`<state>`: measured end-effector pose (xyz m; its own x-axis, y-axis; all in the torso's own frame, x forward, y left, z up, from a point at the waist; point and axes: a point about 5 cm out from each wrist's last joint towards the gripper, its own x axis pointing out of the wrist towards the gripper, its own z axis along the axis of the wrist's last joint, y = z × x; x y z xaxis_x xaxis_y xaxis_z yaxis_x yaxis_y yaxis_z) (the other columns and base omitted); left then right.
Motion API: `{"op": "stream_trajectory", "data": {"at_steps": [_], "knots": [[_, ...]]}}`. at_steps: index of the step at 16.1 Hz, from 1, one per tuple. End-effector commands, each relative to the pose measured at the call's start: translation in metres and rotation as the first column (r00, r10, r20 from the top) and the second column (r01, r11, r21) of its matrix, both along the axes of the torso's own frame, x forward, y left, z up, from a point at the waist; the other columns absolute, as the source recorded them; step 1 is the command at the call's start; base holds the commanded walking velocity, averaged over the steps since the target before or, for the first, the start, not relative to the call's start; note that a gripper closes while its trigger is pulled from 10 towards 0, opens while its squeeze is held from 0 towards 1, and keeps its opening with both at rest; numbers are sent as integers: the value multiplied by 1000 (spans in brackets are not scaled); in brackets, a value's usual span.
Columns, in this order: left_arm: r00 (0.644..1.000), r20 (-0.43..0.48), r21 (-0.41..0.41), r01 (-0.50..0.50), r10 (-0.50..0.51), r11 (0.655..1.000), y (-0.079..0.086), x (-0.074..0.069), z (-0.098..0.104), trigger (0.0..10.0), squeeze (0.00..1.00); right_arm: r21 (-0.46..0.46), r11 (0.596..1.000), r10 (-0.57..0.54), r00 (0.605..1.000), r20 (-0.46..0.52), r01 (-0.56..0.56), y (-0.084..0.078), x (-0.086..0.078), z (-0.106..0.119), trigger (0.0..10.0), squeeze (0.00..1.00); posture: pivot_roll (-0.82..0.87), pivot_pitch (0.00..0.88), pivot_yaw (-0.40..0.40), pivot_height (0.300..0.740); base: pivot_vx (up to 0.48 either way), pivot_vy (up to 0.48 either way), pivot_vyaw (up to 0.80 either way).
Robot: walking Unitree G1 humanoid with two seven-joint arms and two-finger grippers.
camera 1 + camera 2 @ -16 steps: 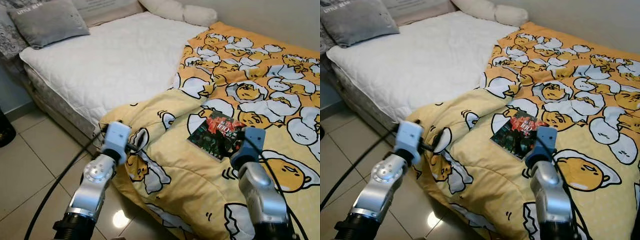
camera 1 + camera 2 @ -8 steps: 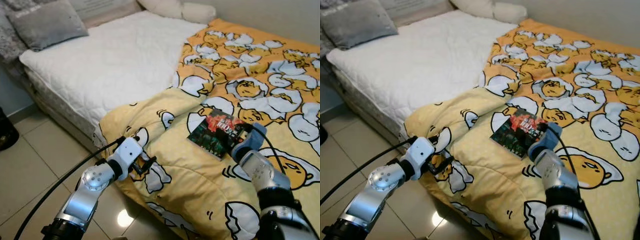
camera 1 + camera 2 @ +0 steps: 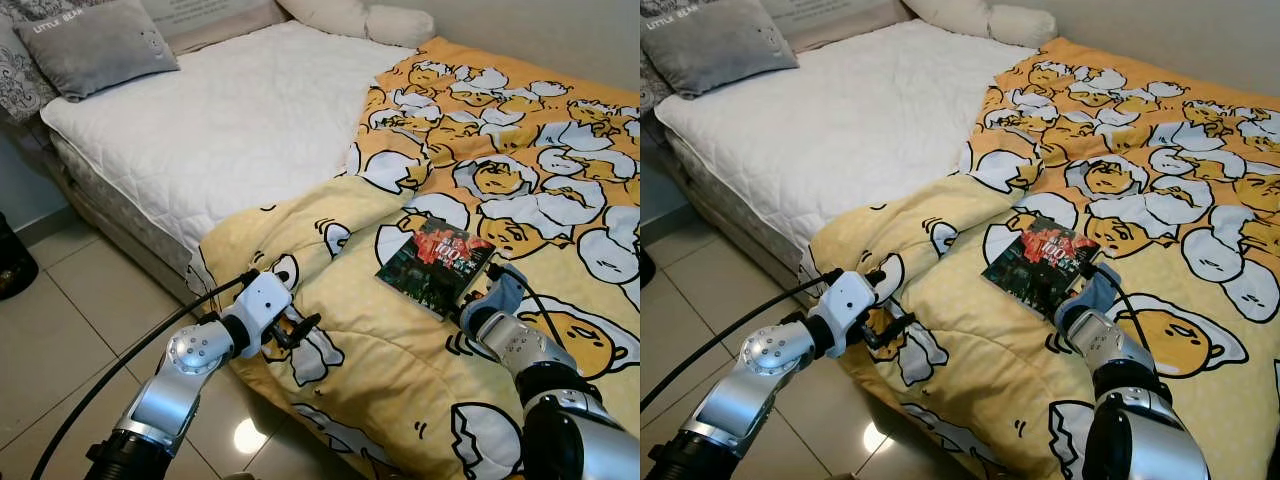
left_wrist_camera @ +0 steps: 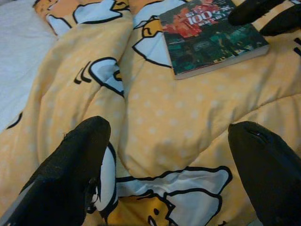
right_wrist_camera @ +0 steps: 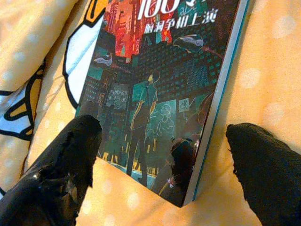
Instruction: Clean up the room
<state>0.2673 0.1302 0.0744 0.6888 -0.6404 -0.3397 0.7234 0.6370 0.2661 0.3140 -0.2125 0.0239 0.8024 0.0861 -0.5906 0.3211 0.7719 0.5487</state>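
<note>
On the yellow duvet (image 3: 400,350), right of the bare mattress (image 3: 230,120), a book (image 3: 433,265) is lying flat. Near its right corner the right gripper (image 5: 164,155) is hovering, fingers spread wide about that corner. At the duvet's near left edge the left gripper (image 4: 164,160) is gaping wide, touching nothing.

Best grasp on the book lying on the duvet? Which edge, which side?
Probably the near corner of the book, approached from the robot's side. It lies flat on the soft duvet, so a finger could press under that edge. The right end effector is open, its fingers straddling that corner.
</note>
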Motion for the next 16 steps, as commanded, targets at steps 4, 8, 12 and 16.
{"op": "stream_trajectory", "data": {"at_steps": [4, 8, 12, 16], "knots": [[996, -24, 1, 84, -84, 996, -3, 0, 5, 10000, 1000, 60, 998, 7, 1000, 6, -8, 13, 4, -2, 10000, 0, -66, 0, -3, 740, 0, 0, 0], [990, -50, 2, 131, -131, 991, -1, -5, 8, 10000, 1000, 124, 992, -6, 1000, 13, 4, 21, 3, -5, 10000, 0, -57, 0, 12, 740, 0, 0, 0], [985, -66, 26, 164, -162, 986, 6, -10, 11, 10000, 1000, 141, 984, -95, 992, -78, 105, 23, -12, -24, 10000, 0, -7, 0, 28, 740, 0, 0, 0], [981, -83, 56, 179, -174, 982, 13, -17, 15, 10000, 1000, 98, 988, -106, 985, -134, 120, 29, -28, -41, 10000, 0, 37, 0, 45, 740, 0, 0, 0]]}}
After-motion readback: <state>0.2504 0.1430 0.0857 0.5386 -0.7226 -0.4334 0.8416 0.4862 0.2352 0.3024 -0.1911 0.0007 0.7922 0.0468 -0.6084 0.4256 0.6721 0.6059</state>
